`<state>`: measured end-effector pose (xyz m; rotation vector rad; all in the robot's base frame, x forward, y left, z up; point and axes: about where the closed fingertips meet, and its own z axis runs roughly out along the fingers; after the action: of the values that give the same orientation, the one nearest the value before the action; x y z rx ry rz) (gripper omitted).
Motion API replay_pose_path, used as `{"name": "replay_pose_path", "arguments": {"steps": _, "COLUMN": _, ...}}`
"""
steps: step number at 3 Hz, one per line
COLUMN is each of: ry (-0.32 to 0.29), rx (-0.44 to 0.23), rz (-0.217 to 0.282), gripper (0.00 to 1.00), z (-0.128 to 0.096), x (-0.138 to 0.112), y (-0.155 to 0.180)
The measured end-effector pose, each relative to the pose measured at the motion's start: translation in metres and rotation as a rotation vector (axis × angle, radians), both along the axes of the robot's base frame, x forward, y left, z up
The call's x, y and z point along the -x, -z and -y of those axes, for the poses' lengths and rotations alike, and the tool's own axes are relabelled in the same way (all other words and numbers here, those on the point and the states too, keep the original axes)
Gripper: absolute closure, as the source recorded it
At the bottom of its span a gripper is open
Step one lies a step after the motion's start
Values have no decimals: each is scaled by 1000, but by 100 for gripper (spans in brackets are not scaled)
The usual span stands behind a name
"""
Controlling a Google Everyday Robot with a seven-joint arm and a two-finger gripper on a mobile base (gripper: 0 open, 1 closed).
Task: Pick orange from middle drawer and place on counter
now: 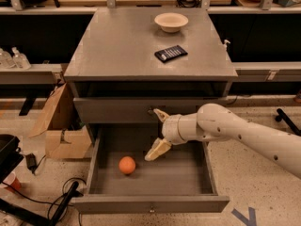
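The orange (127, 165) lies on the floor of the open middle drawer (150, 202), left of centre. My gripper (158, 132) is over the drawer, just in front of the closed upper drawer front, up and to the right of the orange and apart from it. It is open and empty, with one cream finger (157, 149) reaching down toward the drawer floor and the other near the upper drawer's knob. The grey counter (127, 51) is the cabinet top above.
A cream bowl (171, 21) and a dark flat phone-like object (170, 53) sit on the counter's right half. A cardboard box (61, 126) stands left of the cabinet, with cables (47, 201) on the floor. Wooden workbenches lie behind.
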<state>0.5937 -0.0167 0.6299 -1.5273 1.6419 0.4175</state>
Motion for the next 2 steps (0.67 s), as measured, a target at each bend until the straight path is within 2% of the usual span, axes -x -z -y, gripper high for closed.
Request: {"name": "replay_pose_path", "arguments": {"steps": 2, "ry": -56, "rx": -57, "rz": -54, "gripper": 0, "z": -34, "x": 26, "y": 75}}
